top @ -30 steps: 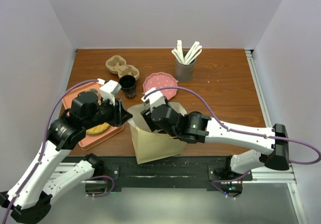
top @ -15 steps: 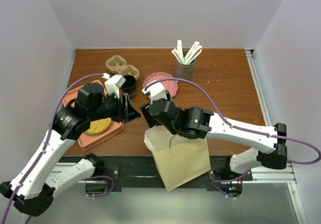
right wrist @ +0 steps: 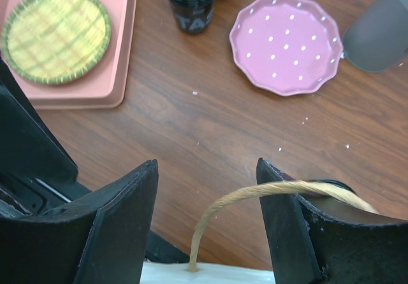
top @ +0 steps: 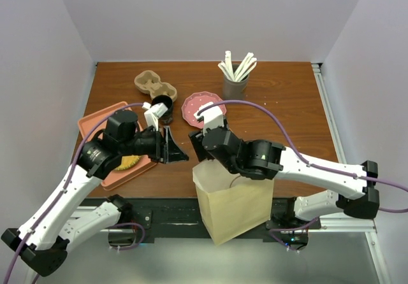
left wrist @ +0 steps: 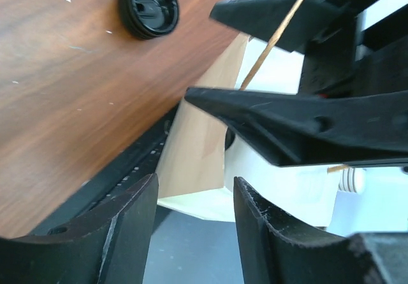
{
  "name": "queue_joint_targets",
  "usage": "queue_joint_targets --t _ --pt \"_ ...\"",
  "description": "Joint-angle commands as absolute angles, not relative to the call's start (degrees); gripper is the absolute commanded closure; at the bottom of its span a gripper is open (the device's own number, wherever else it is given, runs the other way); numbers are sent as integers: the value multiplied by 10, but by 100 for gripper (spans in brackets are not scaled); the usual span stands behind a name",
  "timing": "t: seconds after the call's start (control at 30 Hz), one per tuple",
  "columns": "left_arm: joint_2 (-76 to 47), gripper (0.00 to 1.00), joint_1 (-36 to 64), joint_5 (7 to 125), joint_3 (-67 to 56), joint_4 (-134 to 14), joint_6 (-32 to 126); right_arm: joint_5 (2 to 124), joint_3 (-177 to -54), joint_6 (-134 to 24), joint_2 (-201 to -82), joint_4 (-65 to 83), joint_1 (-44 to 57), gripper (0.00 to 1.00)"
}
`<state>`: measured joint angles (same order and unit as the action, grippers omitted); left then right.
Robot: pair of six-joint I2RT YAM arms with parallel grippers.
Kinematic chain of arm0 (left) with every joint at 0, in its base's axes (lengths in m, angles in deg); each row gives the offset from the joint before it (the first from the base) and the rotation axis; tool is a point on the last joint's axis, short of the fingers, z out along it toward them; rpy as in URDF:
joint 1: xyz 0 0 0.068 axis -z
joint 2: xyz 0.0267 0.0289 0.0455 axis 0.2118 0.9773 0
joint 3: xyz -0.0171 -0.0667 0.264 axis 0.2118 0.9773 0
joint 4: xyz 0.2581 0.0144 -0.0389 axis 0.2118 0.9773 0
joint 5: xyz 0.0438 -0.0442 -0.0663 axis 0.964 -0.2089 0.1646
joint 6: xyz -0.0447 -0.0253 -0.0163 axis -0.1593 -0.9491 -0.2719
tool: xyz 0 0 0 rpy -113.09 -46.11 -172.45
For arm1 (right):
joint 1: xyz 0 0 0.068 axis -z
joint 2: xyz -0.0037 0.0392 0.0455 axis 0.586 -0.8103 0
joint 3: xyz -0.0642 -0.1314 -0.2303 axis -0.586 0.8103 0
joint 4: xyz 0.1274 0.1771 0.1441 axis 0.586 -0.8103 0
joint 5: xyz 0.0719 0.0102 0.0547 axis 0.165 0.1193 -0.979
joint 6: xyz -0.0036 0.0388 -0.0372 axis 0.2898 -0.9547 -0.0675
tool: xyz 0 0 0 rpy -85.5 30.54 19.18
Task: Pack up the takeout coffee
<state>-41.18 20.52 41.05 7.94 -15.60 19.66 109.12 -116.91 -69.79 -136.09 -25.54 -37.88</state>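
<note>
Bag (top: pixel 233 201) across near edge of table (top: pixel 293 112)

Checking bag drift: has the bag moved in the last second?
Yes. The bag slid right and nearer, now overhanging the table's near edge.

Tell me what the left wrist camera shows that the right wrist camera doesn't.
Only the left wrist view shows the black lid lying on the wood, the full side of the bag, and the dark rail along the near edge.
Only the right wrist view shows the dotted plate, the black cup, the pink tray holding a woven mat, and the grey holder.
Both show the table and the bag's handle.
</note>
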Motion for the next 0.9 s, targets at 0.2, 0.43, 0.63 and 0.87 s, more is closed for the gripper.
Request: queue_joint_targets --t 0.2,0.43,0.63,0.87 --pt "-399 41 203 279 138 -295 128 1136 -1162 -683 -1339 -197 -379 34" --pt "-378 39 209 294 162 -277 179 1142 -1157 -686 -1337 -194 -379 34" --pt "-363 38 219 298 168 -291 189 1143 -1149 -695 -1328 -194 -380 34" --pt "-334 47 235 308 161 -309 202 1146 -1152 -695 -1327 -190 -379 34"
